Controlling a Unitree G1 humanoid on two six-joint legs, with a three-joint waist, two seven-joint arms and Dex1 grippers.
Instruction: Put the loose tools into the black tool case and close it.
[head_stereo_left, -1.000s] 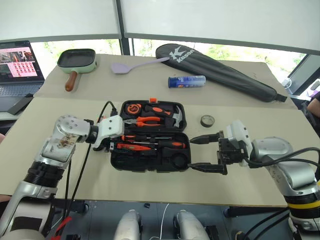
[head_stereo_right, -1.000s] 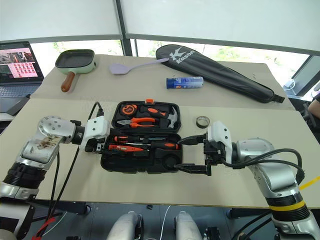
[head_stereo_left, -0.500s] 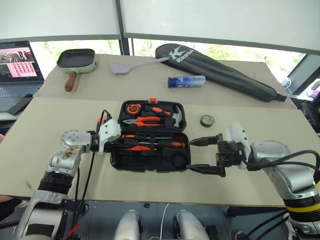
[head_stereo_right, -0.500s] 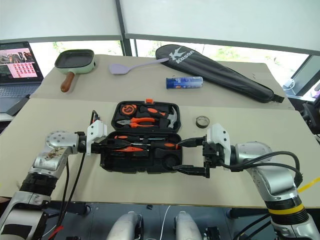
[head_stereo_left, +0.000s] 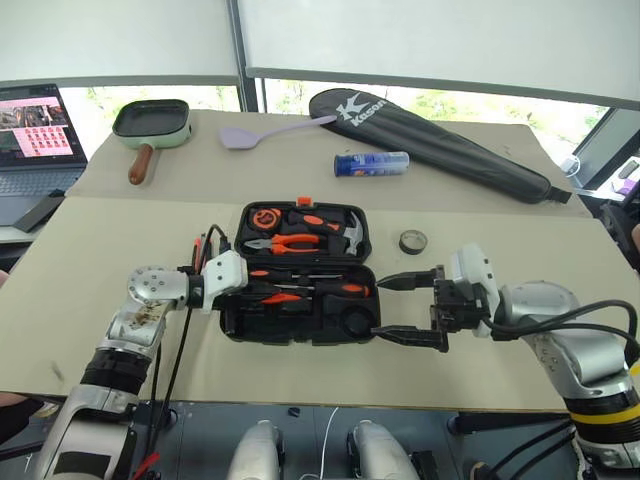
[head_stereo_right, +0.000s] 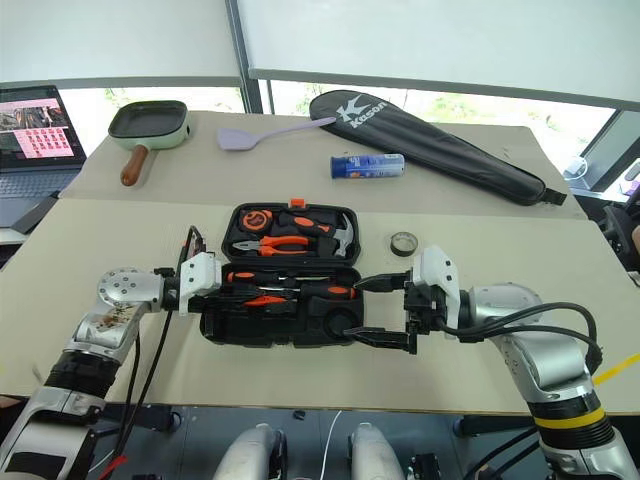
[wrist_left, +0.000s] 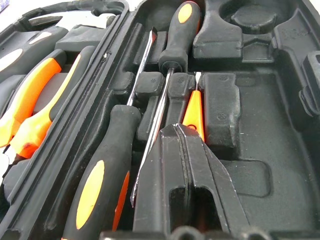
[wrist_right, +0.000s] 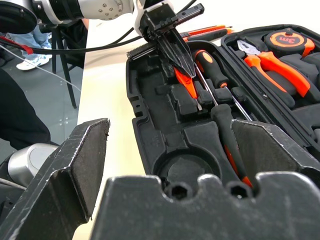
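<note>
Bright, even daylight from windows (head_stereo_left: 420, 100) behind table (head_stereo_left: 120, 250); shadows soft. Head views sharp, slight edge distortion. Wrist views: near fingers (wrist_right: 75, 165) blurred, case interior (wrist_left: 260, 150) dark, some gloss.

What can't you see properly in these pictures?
- Orange utility knife: left wrist view, its near end hidden under the shut left gripper.
- Tape roll: left eye view, too small to read.
- Laptop: cut off by the picture's edge.

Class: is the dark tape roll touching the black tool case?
Apart. The left eye view shows bare table between the tape roll and the tool case.
</note>
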